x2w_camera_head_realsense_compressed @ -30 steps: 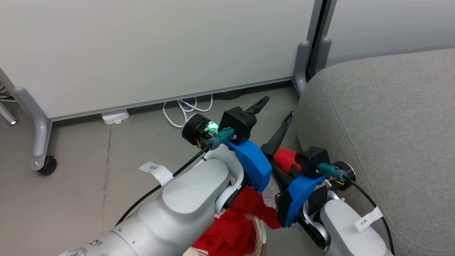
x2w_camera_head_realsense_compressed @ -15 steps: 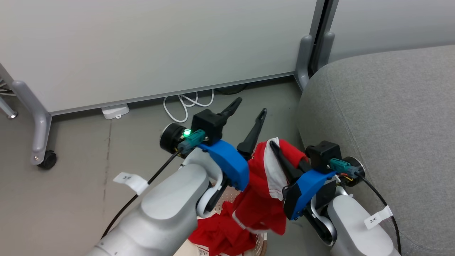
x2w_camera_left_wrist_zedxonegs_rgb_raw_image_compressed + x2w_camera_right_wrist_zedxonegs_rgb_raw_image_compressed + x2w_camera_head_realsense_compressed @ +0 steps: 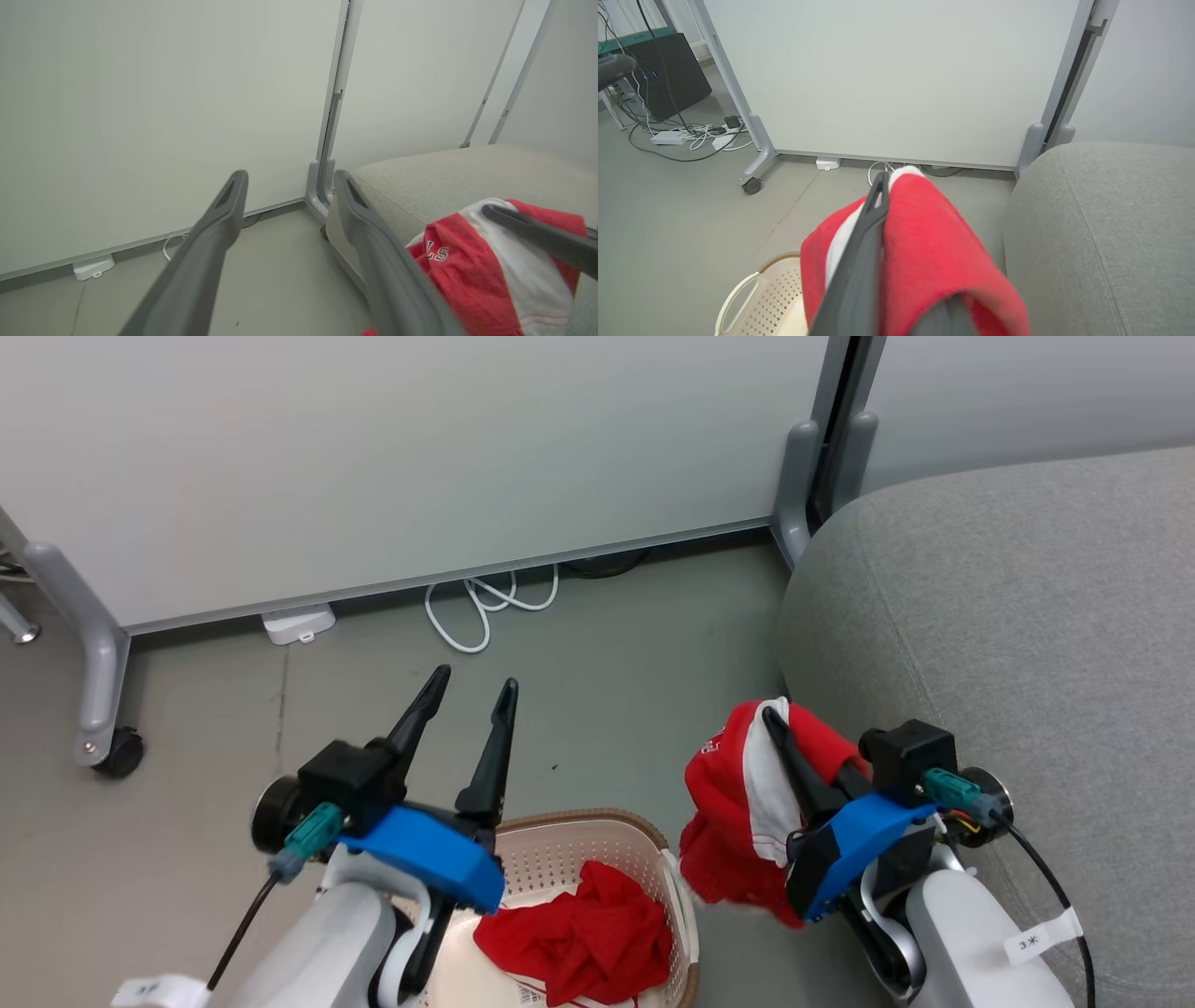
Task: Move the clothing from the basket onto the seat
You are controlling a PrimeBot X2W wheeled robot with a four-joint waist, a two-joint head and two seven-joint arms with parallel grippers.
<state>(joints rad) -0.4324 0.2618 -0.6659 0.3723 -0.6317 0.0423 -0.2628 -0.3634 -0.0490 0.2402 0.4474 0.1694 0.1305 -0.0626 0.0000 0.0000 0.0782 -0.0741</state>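
Seen from the head camera, the left gripper [image 3: 474, 678] hangs at about 7 o'clock, its two dark fingers spread apart with nothing between them. At 5 o'clock the right gripper [image 3: 773, 717] has its jaws pressed together on a red-and-white garment [image 3: 728, 784]. The cloth drapes over the fingers and hangs in the air between the basket and the seat, clear of both.

The cream perforated laundry basket [image 3: 579, 819] with a brown rim sits on the grey floor [image 3: 607, 691] at 6 o'clock. A crumpled red garment [image 3: 583, 933] lies inside it. A paper label on the basket bottom is too small to read.

The grey upholstered seat [image 3: 1008, 635] spans 2 to 4 o'clock.

In the left wrist view, white letters on the held cloth read "LS" [image 3: 437, 253] — the rest of the word is folded away. A white tag [image 3: 1041, 938] on the right forearm shows a "3" and one unclear character.

At 12 o'clock stands a pale rolling partition [image 3: 420, 457], with a looped white cable [image 3: 485, 607] at its foot.
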